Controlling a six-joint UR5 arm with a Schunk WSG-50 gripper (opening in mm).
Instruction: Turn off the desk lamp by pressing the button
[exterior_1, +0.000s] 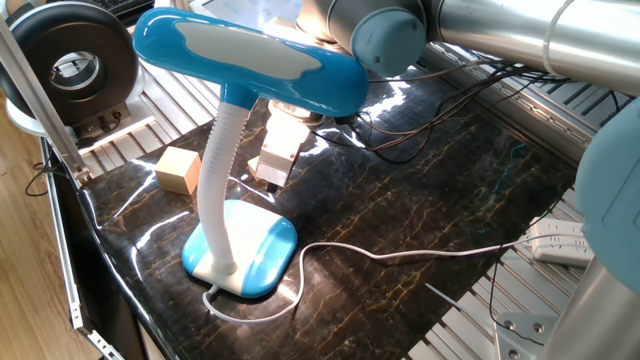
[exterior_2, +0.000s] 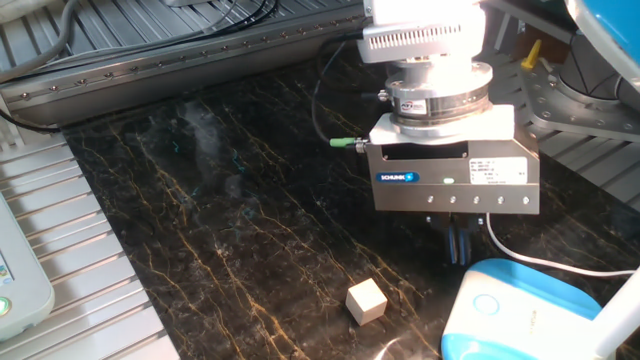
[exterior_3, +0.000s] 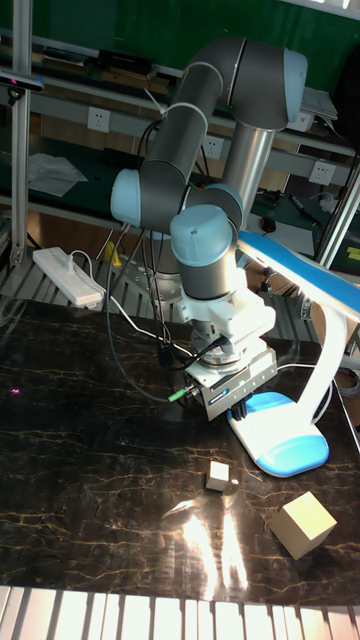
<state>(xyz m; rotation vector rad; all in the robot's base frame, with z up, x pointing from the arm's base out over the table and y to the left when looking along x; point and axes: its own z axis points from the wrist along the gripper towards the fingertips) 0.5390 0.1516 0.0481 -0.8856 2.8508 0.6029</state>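
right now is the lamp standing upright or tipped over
Upright: the desk lamp rests flat on its base, neck rising, head overhead.
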